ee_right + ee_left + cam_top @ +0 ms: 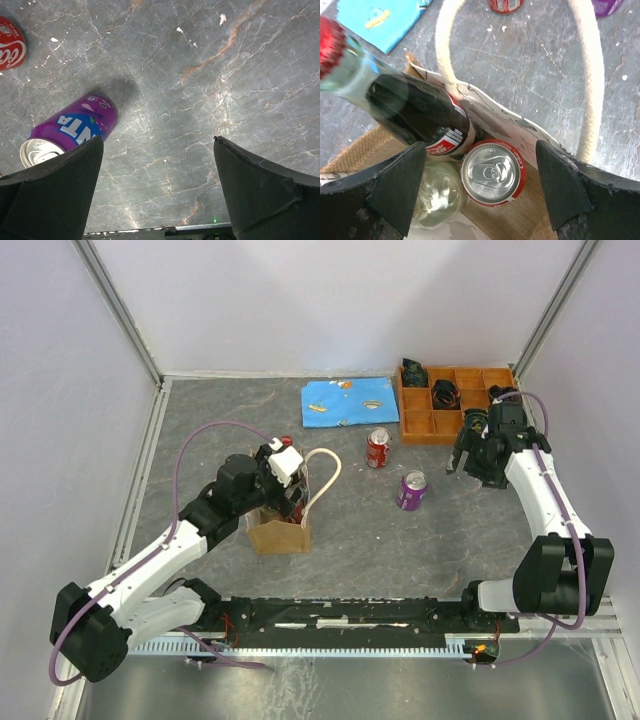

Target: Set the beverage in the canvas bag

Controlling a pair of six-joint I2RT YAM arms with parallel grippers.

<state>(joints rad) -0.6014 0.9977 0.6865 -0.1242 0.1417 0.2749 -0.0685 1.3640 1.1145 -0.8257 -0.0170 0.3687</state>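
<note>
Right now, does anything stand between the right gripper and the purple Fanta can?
Nothing visible does. The right gripper is open above bare tabletop, and the purple Fanta can stands right beside one finger; the red Coca-Cola can is farther off.

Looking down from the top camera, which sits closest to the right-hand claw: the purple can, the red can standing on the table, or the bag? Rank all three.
Measured from the right gripper in the top view:
1. purple can, just to its left and a little nearer the arm bases.
2. red can, farther left, around mid-table.
3. canvas bag, far across on the left side.
</note>
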